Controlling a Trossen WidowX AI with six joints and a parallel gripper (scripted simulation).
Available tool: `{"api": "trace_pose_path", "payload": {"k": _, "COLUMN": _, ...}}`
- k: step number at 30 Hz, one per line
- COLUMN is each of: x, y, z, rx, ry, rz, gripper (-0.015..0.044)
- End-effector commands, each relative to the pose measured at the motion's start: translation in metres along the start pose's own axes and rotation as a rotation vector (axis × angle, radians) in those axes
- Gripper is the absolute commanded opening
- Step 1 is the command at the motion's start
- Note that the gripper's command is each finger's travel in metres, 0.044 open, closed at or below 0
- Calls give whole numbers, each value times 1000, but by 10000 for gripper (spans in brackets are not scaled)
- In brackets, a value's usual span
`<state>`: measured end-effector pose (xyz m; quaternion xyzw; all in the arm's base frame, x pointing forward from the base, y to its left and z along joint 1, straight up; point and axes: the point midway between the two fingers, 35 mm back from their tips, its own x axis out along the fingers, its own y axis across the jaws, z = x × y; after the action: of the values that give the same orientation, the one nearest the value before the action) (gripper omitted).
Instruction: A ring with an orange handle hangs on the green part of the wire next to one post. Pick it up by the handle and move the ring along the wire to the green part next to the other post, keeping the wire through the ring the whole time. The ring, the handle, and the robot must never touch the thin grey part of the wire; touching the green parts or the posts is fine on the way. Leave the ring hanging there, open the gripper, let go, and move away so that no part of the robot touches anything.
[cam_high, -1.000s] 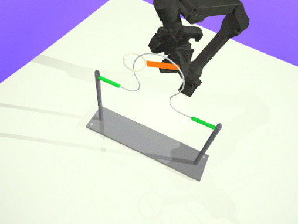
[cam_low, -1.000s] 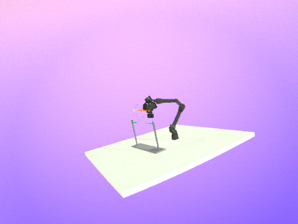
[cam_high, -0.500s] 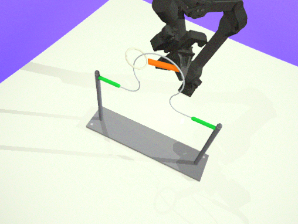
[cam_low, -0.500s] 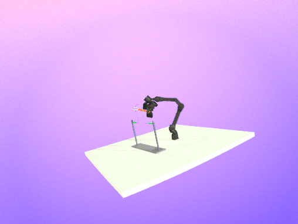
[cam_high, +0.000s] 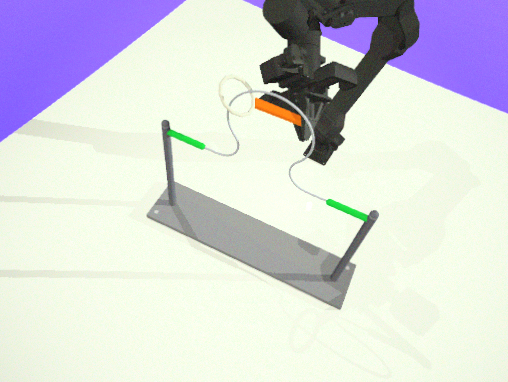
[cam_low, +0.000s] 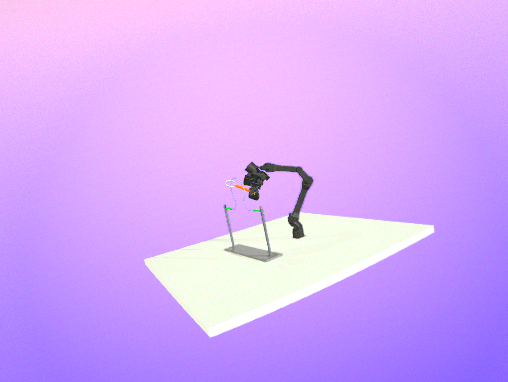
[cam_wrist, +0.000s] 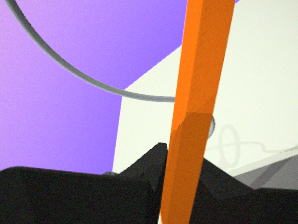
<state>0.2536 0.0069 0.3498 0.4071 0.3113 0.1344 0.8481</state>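
Observation:
The pale ring (cam_high: 220, 97) (cam_low: 226, 183) is around the grey wire (cam_high: 313, 140) (cam_wrist: 100, 86) at the upper left of its arch in the top view; whether they touch cannot be told. Its orange handle (cam_high: 278, 111) (cam_low: 242, 188) (cam_wrist: 200, 75) points toward the arm. My gripper (cam_high: 299, 118) (cam_low: 254, 193) (cam_wrist: 170, 152) is shut on the handle's far end. In the top view the arch crosses in front of the fingers; the gap is unclear. The left green part (cam_high: 186, 139) (cam_low: 229, 209) and right green part (cam_high: 347, 210) (cam_low: 256, 210) sit lower, at the posts.
The left post (cam_high: 169, 165) (cam_low: 229, 227) and right post (cam_high: 354, 247) (cam_low: 266, 232) stand on a grey base plate (cam_high: 250, 240) (cam_low: 250, 253). The wire has a bend on each side below its arch. The arm reaches in from behind the wire in the top view.

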Motion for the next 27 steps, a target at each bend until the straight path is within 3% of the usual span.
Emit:
{"api": "trace_pose_path", "payload": {"k": 1, "x": 1, "y": -3, "z": 1, "rx": -44, "ry": -2, "rz": -35, "gripper": -150}}
{"api": "trace_pose_path", "payload": {"k": 27, "x": 1, "y": -18, "z": 3, "rx": -328, "ry": -41, "rz": -246, "gripper": -150}}
